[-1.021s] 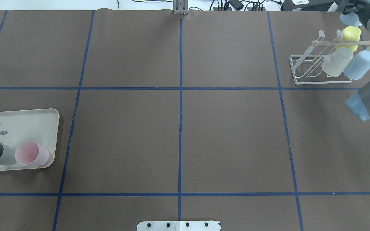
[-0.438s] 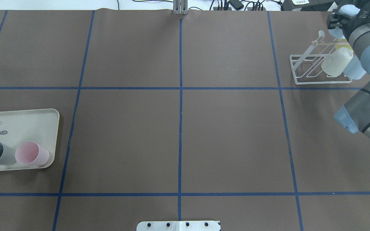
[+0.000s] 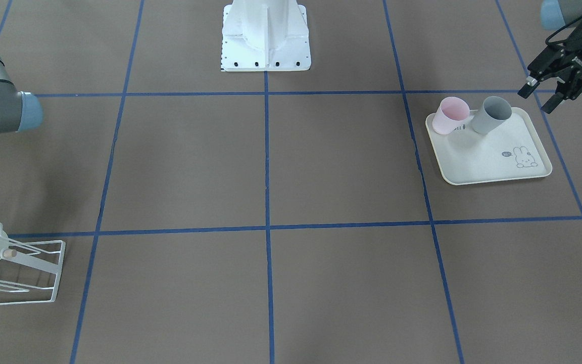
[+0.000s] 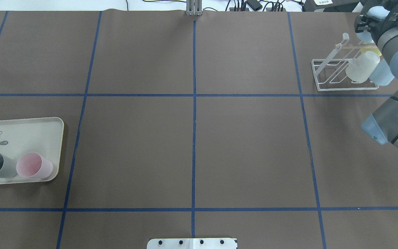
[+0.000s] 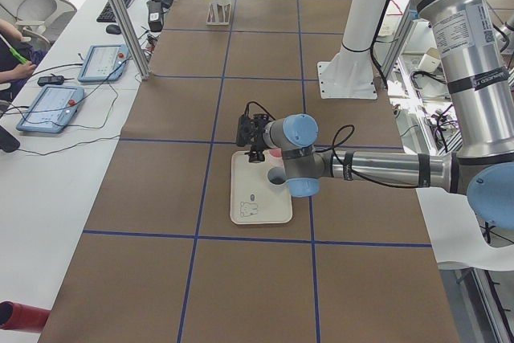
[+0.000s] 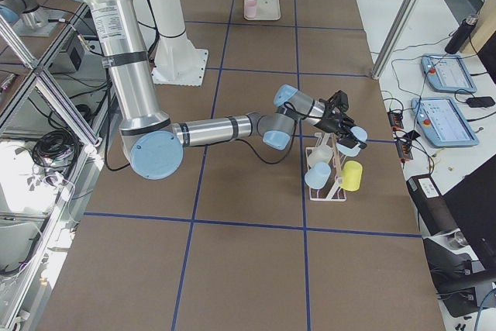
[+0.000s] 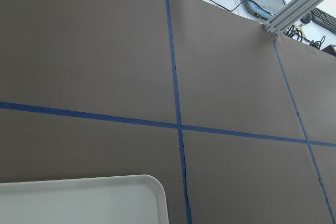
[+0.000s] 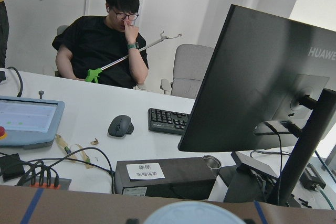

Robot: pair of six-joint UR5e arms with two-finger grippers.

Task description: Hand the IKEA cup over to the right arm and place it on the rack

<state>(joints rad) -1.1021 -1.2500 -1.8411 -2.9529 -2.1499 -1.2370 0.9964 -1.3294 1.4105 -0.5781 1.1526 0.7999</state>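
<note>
The right gripper (image 4: 371, 20) was clamped round the pale blue cup (image 4: 376, 12), poised over the rack's (image 4: 327, 74) far end. Lowered off-line, I reckoned, it could knock the cream cup (image 4: 361, 67) or miss a free prong. The left gripper (image 3: 543, 98) hung wide open, empty, beside the tray (image 3: 488, 162). A second before, the right wrist stood clear of the rack; now it mostly covered the yellow cup (image 6: 353, 177).
</note>
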